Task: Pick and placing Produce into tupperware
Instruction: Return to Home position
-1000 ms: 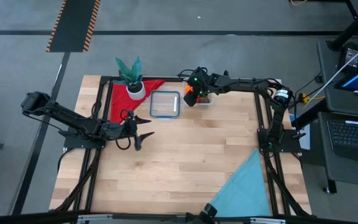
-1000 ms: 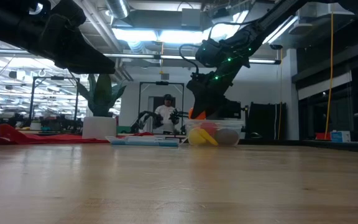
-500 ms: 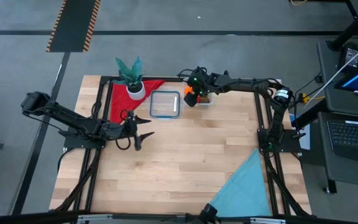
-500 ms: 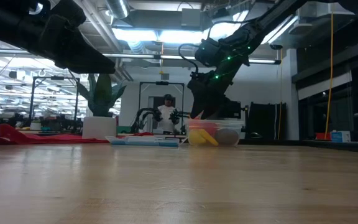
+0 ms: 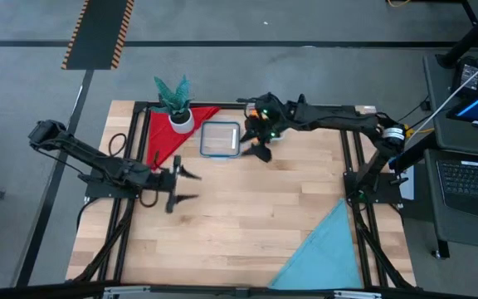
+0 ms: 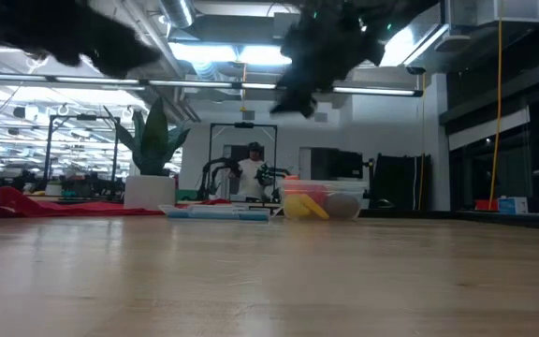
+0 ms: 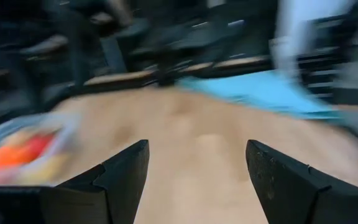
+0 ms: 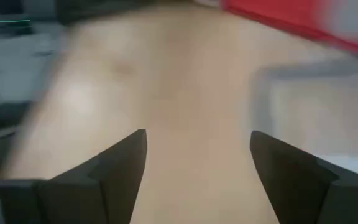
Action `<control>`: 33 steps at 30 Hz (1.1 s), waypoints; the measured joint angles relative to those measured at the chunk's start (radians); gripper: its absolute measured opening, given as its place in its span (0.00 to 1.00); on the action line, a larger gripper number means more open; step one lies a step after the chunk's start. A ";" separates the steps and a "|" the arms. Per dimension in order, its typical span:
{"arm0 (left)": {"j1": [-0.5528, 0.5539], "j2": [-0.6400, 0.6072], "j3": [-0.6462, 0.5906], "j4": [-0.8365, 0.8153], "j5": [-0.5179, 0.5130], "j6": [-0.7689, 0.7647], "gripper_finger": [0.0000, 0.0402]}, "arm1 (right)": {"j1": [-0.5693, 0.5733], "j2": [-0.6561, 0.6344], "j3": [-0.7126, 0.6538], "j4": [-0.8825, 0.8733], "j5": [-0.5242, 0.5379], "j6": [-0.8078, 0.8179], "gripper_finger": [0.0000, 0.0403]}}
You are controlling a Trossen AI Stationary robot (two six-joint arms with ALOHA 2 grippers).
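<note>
- The pale wooden table (image 5: 247,216) is carrying everything, with a dark arm mounted at each side.
- The left arm (image 5: 98,162) is reaching in from the table's left edge. The left gripper (image 5: 194,187) is hanging over bare wood well apart from the tub, with its fingers spread wide and nothing between them.
- The right arm (image 5: 338,120) is stretching along the far edge. The right gripper (image 5: 261,152) is hovering high above the table near the tub, its claw gaping wide and carrying nothing.
- A light blue triangular cloth (image 5: 326,249) is lying at the near right corner.
- A red cloth (image 5: 163,137) is lying at the far left, under a green potted plant in a white pot (image 5: 178,112).
- A flat clear square piece with a blue rim (image 5: 221,139) is lying just beside the red cloth.
- The clear, rounded-square plastic tub (image 6: 324,190) is standing upright at the far side of the table, just to the right of the blue-rimmed piece. Its open mouth is facing up. Being roughly square, it is showing no long axis. In the high view the right arm is hiding most of it.
- The small toy produce is lying inside the tub and showing through its translucent walls. A yellow piece (image 6: 304,208) is resting at the bottom beside a dull brownish one (image 6: 342,205), with a pinkish-red piece (image 6: 312,192) above them.
</note>
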 joint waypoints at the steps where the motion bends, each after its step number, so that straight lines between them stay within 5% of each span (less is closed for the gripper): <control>1: -0.012 -0.013 0.000 0.000 0.053 0.013 0.65 | 0.016 -0.013 0.000 0.005 -0.074 -0.021 0.71; 6: -0.053 -0.091 -0.031 -0.006 0.103 0.078 0.65 | 0.096 -0.107 -0.085 0.109 -0.254 -0.069 0.71; 13: -0.053 -0.300 -0.191 0.071 0.090 0.081 0.65 | 0.131 -0.380 -0.465 0.499 0.012 0.119 0.71; 18: -0.044 -0.450 -0.237 0.040 0.090 0.119 0.65 | 0.185 -0.593 -0.730 0.754 0.098 0.210 0.71; 24: 0.006 -0.525 -0.237 0.005 0.086 0.165 0.65 | 0.228 -0.847 -0.934 0.797 0.288 0.212 0.71; 33: 0.153 -0.536 -0.237 -0.081 0.120 0.111 0.65 | 0.216 -1.191 -1.117 0.839 0.303 0.183 0.71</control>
